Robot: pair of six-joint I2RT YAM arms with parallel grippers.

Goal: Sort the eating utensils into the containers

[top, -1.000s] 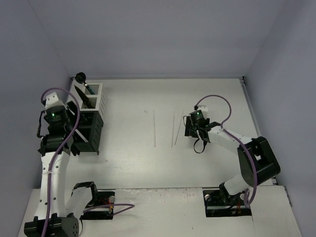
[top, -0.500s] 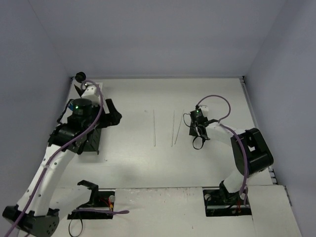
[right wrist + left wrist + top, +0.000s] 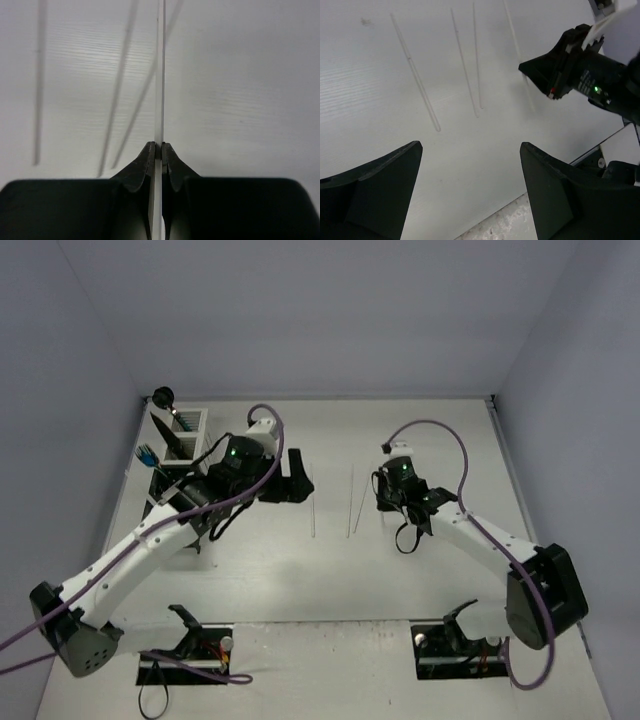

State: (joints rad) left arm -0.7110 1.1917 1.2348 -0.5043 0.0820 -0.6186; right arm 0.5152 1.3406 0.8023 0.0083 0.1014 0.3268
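My right gripper (image 3: 160, 148) is shut on a thin pale chopstick (image 3: 161, 75) that runs straight ahead between the fingertips, low over the table. In the top view this gripper (image 3: 384, 492) sits just right of a loose pair of chopsticks (image 3: 353, 502). A single chopstick (image 3: 312, 502) lies further left. My left gripper (image 3: 470, 152) hangs open and empty above the table. In the top view it (image 3: 297, 485) is just left of that single chopstick. The containers (image 3: 192, 422) stand at the far left, with dark utensils standing in the white one. The left arm partly hides the black ones.
A blue utensil tip (image 3: 148, 453) sticks up at the left end of the caddy row. The right gripper's black body (image 3: 570, 65) shows in the left wrist view beside the held chopstick (image 3: 517, 50). The table's near edge (image 3: 520, 215) lies below the left fingers.
The left arm has swung from over the containers rightward to the middle of the table, its jaws wider. The right gripper has closed on a chopstick.
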